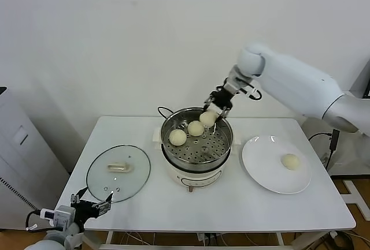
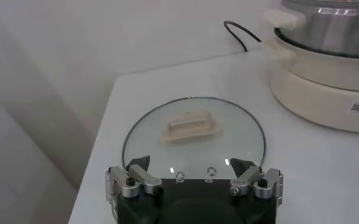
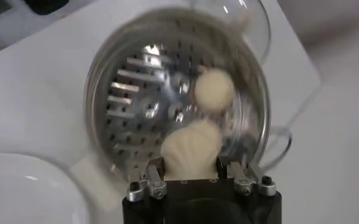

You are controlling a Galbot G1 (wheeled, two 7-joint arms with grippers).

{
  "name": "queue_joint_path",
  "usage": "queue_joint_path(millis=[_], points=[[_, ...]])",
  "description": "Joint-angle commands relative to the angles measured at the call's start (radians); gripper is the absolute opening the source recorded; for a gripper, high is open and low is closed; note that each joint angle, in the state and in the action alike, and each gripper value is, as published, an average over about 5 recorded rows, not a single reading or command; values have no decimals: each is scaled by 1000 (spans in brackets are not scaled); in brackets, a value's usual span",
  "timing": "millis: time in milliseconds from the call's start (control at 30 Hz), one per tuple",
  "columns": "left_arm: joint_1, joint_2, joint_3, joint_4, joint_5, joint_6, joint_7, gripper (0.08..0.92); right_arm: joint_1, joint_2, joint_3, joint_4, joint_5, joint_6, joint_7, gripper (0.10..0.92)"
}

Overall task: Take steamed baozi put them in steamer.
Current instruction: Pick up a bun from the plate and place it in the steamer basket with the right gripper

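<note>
Lab-like room – bare white wall [image 1: 115, 42], folding table [image 1: 144, 204]

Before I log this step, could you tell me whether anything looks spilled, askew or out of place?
Nothing stands out. The steamer sits upright, the glass lid lies flat beside it, and one baozi waits on the plate.

The steamer [image 1: 196, 146] is a shiny steel basket with a floor dotted by rows of small holes, on a cream-white base with a black cord. Inside it and on the plain white plate [image 1: 260, 169] beside it, the baozi [image 1: 178, 137] are smooth cream-white. The clear glass lid [image 1: 118, 173] on the steamer's other side carries a cream handle.
</note>
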Motion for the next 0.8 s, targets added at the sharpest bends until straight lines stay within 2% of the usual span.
queue_joint_path(millis=[33,300,800], points=[[1,-1,-1,-4,0,-1,0,823,-3,35,-26,162,-86,147,14,526],[2,3,-2,-2,0,-3,1,823,-37,0,-37,236,-183,198,17,526],[0,2,-2,-5,3,-5,1,823,-137,10,8,221,-333,227,23,527]])
